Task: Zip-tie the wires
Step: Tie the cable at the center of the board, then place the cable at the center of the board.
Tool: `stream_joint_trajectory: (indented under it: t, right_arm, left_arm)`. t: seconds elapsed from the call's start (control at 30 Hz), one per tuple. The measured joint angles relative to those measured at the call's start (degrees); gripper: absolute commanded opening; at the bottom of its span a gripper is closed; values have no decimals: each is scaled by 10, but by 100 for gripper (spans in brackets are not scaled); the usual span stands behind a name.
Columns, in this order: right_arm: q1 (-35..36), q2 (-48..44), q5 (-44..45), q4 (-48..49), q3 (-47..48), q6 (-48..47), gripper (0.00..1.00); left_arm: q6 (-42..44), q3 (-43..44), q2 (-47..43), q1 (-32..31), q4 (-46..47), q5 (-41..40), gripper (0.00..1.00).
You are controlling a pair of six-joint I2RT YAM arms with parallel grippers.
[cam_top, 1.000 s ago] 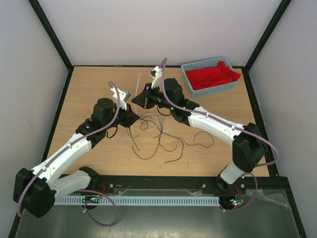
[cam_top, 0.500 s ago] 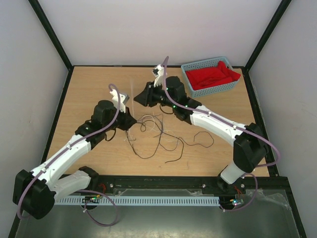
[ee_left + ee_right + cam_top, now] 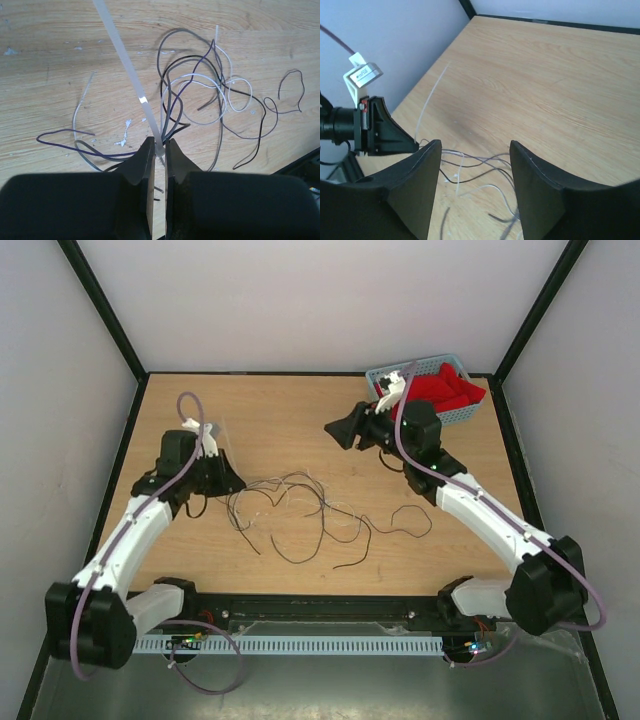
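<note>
Zip tie [image 3: 127, 70] pinched by its lower end between left fingers [image 3: 142, 160], these closed narrow on it. Long axis straight up and away from those fingertips, slanting to far left of wrist view, free end out of frame. From right wrist, same tie [image 3: 432, 95] a faint pale line rising off left arm's tip.

Wires [image 3: 200, 95] in a loose tangle on table [image 3: 50, 40], just beside the pinch, a few strands right up at fingertips; cannot tell whether any sit inside a loop of tie. From above, Wires [image 3: 300, 505] spread between both arms, nearest left fingers [image 3: 222, 477].

Right fingers [image 3: 422, 175] wide, holding nothing, raised near basket [image 3: 430, 363], well apart from tie yet aimed toward it.

Probable hinge of next move: free end pointing away from left fingers, these opening next to let go of tie, right arm staying away to the right.
</note>
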Motion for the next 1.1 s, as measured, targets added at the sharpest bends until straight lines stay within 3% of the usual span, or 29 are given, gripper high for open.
stream_joint_trajectory:
  t: [0.23, 0.43, 0.7, 0.87, 1.1]
  right_arm:
    - [-12, -50, 21, -8, -64, -57, 70]
    - [-22, -68, 34, -15, -97, -84, 70]
    - [-29, -72, 52, -23, -104, -115, 74]
    - [-38, -85, 58, -29, -115, -132, 76]
    - [-53, -113, 80, -46, -119, -157, 84]
  left_arm:
    - [-13, 25, 128, 48, 32, 20, 0]
    - [-12, 99, 261, 99, 83, 39, 0]
    - [-4, 165, 423, 110, 157, 46, 1]
    - [6, 165, 467, 106, 172, 26, 18]
    - [8, 167, 462, 106, 184, 8, 67]
